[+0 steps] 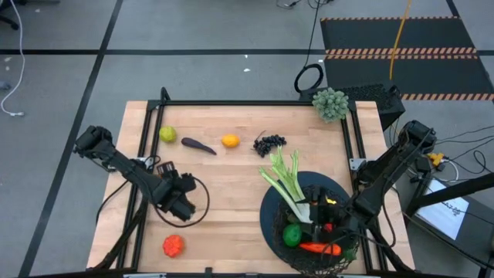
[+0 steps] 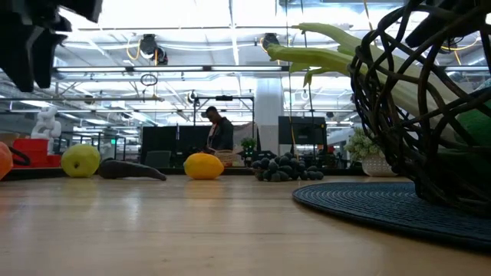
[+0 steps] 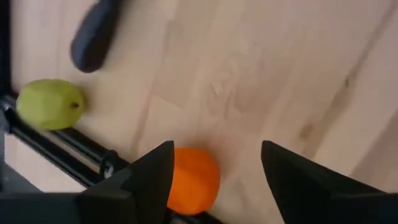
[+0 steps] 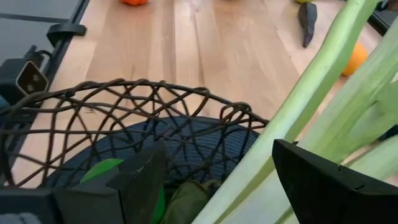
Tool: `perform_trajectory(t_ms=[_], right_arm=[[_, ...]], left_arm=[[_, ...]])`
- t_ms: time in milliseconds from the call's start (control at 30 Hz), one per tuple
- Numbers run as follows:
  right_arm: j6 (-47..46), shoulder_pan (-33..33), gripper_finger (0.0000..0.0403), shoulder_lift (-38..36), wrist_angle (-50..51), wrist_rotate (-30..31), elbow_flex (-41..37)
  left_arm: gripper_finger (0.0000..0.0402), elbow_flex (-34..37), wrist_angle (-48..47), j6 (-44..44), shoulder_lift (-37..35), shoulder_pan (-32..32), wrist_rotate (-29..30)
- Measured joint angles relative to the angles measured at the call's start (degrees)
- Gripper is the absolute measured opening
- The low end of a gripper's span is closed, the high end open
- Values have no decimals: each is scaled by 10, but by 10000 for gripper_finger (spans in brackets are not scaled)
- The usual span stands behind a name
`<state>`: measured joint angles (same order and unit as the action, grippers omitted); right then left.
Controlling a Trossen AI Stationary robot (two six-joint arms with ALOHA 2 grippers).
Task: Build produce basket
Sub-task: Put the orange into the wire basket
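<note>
The black wire basket (image 1: 272, 225) (image 4: 130, 93) sits on a dark round mat at the table's near right. It holds the long celery (image 1: 287, 179) (image 4: 298, 106), whose leafy end sticks out over the far rim, a green lime (image 1: 292, 235) and a carrot (image 1: 319, 249). My right gripper (image 1: 333, 216) (image 4: 219, 146) hovers open over the basket beside the celery. My left gripper (image 1: 179, 205) (image 3: 216, 149) is open above the table's near left, just beyond the red-orange tomato (image 1: 173, 245) (image 3: 194, 180). A yellow-green fruit (image 1: 167, 133), eggplant (image 1: 198, 145), orange (image 1: 230, 140) and grapes (image 1: 269, 144) lie in a row across the far half.
A grey-green bumpy clump (image 1: 330, 103) sits at the far right corner. Black frame rails (image 1: 147, 131) run along the table's edges. Bare wood lies between the row of produce and the basket. A person (image 2: 219, 132) stands in the room beyond the table.
</note>
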<state>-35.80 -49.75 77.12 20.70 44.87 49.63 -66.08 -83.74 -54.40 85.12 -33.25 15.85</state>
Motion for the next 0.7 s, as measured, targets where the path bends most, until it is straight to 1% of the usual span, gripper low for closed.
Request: perform_trajectory(t_ms=[100,200,333,433,500,633,700], right_arm=[[23,6,288,0,-16,-1,0],[46,10,288,0,-39,-4,0],[74,11,288,-4,-67,-20,0],[84,11,288,-13,-72,-26,0],[80,11,288,-23,-72,-30,0],[80,11,288,-42,-73,-30,0],[78,11,288,-47,-75,-30,0]], left_arm=[[252,0,0,78,0,20,-32],[285,8,0,129,0,39,-39],[340,49,-8,150,0,63,-39],[369,84,-5,153,0,74,-38],[379,98,-2,169,0,76,-44],[385,117,0,174,0,66,-100],[386,131,-2,187,0,59,-116]])
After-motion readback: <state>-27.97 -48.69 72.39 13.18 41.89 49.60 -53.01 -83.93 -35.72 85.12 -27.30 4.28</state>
